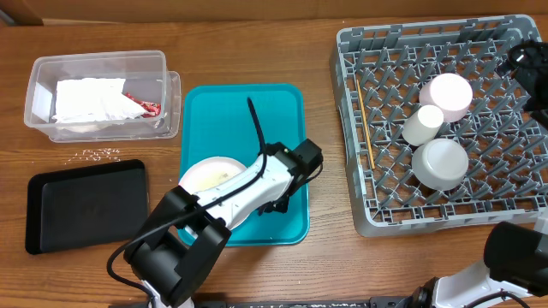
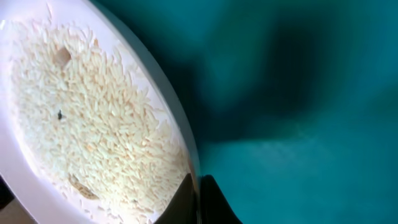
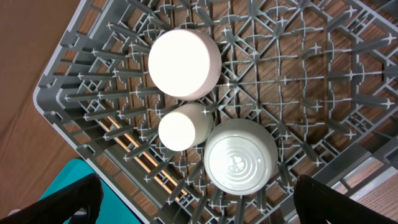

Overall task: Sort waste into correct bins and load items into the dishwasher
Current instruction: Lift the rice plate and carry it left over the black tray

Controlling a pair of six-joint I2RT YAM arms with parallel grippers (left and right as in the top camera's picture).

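**A:** What is the left gripper (image 2: 198,202) doing down there?

**B:** It is sitting at the rim of the large plate (image 2: 158,87), which is being lifted off the teal tray (image 1: 248,111) and carrying a thick layer of rice crumbs (image 2: 87,118). A dark fingertip (image 2: 217,202) is pressing close against the rim. The jaws are clamping it.

**A:** So what is threatening to go wrong?

**B:** Probably a spill. If the gripper is pinching only that thin edge, the plate may be tipping as it lifts and shedding rice onto the tray or the table. Loose grains (image 1: 101,155) are already lying on the wood just beyond the black tray (image 1: 86,205), which is looking like the place for food scraps.

**A:** And farther out?

**B:** The clear tub (image 1: 98,64) is holding the napkin (image 1: 90,98) and the red wrapper (image 1: 141,105). In the dish rack (image 3: 62,106), the pink bowl (image 3: 185,62), cup (image 3: 180,130), other bowl (image 3: 241,160) and chopsticks (image 3: 143,158) are sitting loaded. The right gripper (image 3: 202,208) is hanging above them with its fingers spread wide, gripping nothing. Racking the large plate unscraped would be the other mistake.
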